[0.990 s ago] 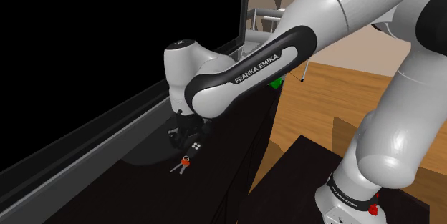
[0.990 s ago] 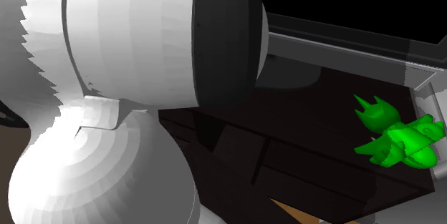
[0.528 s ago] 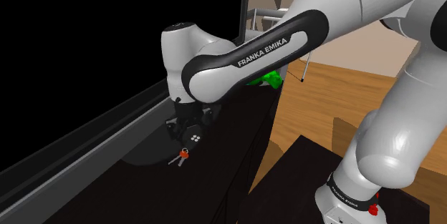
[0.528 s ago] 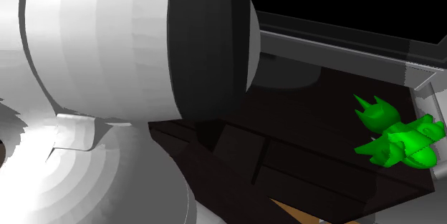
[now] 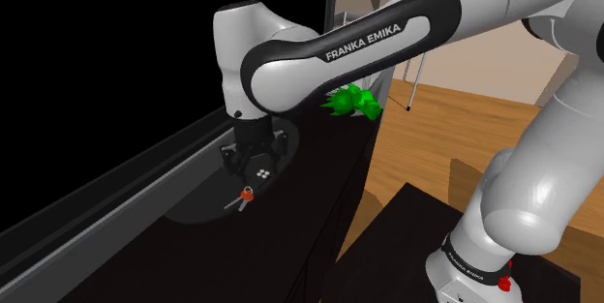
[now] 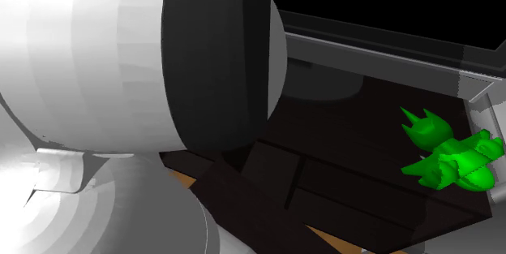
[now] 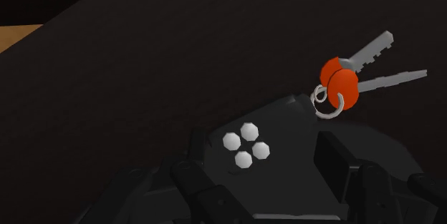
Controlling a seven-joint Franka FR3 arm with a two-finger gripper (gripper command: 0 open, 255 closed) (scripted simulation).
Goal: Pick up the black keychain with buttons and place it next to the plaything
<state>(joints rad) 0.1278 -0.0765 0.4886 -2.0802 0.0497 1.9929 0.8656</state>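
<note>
Gripper (image 7: 265,154) clamps black key fob (image 7: 286,122); swing of dangling keys (image 7: 365,69) may slip it loose before green toy (image 5: 353,104) at cabinet's (image 5: 319,170) far end.

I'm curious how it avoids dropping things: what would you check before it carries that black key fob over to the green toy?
1. Jaws shut on black key fob: ok.
2. Keys dangle freely from its ring: ok.
3. Keys clear of the dark surface: cannot tell.
4. Green toy in sight: ok.
5. Bare surface beside toy: ok.
6. Fob beside toy: not ok, far apart.
</note>
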